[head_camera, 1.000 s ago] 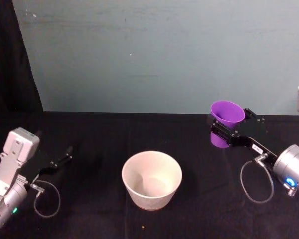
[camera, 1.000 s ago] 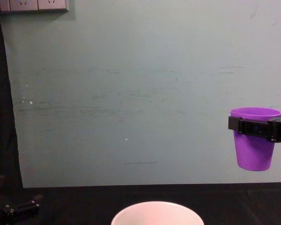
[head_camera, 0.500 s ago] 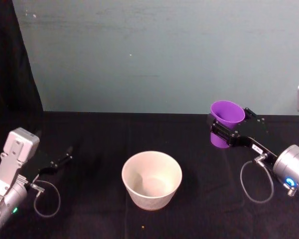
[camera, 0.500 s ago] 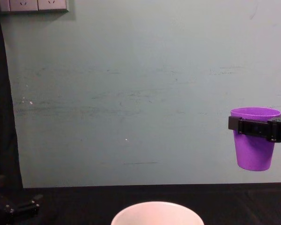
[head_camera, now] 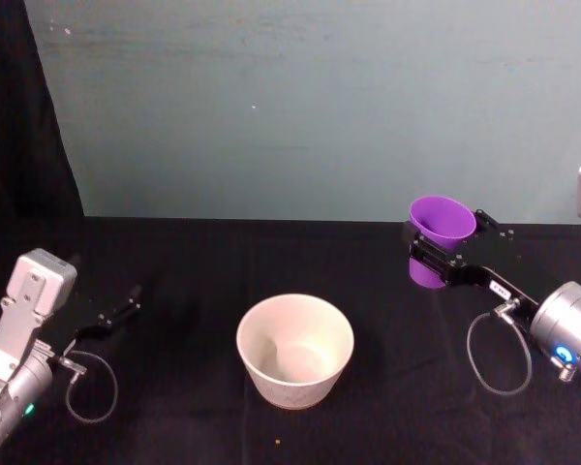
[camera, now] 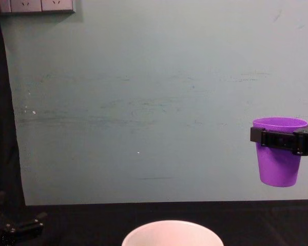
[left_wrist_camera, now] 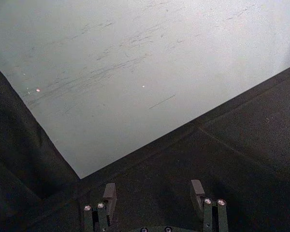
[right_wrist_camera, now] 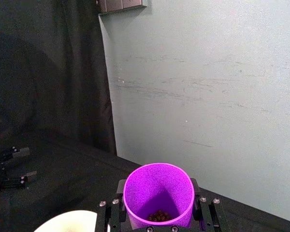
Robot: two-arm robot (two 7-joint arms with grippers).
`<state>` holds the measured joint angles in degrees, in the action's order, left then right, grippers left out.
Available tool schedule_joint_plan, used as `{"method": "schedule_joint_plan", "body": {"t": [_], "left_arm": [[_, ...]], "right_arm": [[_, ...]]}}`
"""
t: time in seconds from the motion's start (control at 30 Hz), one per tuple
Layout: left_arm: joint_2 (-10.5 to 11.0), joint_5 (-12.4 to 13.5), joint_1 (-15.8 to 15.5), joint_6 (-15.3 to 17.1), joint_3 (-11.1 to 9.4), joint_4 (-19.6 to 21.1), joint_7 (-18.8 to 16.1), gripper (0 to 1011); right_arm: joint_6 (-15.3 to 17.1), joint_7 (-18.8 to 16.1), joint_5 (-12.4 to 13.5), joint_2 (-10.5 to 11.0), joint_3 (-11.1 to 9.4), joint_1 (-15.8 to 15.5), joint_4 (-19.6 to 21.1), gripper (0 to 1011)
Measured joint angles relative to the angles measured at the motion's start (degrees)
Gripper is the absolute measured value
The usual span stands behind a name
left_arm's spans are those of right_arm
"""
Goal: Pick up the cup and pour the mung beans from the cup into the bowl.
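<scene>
Your left end effector (left_wrist_camera: 153,192) rests low at the lower left of the head view, fingers spread wide with nothing between them. Leave it there, since it is well apart from the bowl and out of the pour path.

The bowl (head_camera: 292,384) sits at lower centre on the worktop (head_camera: 174,257) and looks empty.

Right of it and higher in the frame, your right end effector (head_camera: 445,242) grips the cup (camera: 277,166) just below the rim. The cup is upright and lifted clear of the worktop. In the right wrist view a small heap of beans (right_wrist_camera: 158,216) lies at its bottom.

The step in hand looks like the carry, so bring the cup leftward until its lip is over the middle of the bowl. Keep it level on the way, and lower it closer to the bowl's rim before you roll the wrist. Tip it slowly towards the bowl's centre. With so few beans they will likely slide out all at once, and they could bounce off the smooth wall if they drop from too high.

The worktop is covered in black cloth. A dark curtain (head_camera: 19,107) hangs at the far left. Wall sockets (camera: 36,5) sit in the upper left corner of the chest view. A pale teal wall (head_camera: 300,107), lightly scuffed, fills the background.
</scene>
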<state>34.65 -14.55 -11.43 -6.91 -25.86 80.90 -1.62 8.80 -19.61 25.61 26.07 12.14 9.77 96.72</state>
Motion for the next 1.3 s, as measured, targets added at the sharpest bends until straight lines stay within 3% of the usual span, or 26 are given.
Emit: {"method": "schedule_joint_plan", "body": {"t": [1.3], "left_arm": [[0.0,0.0,0.0,0.0,0.0,0.0,0.0,1003]], "right_arm": [[0.0,0.0,0.0,0.0,0.0,0.0,0.0,747]]}}
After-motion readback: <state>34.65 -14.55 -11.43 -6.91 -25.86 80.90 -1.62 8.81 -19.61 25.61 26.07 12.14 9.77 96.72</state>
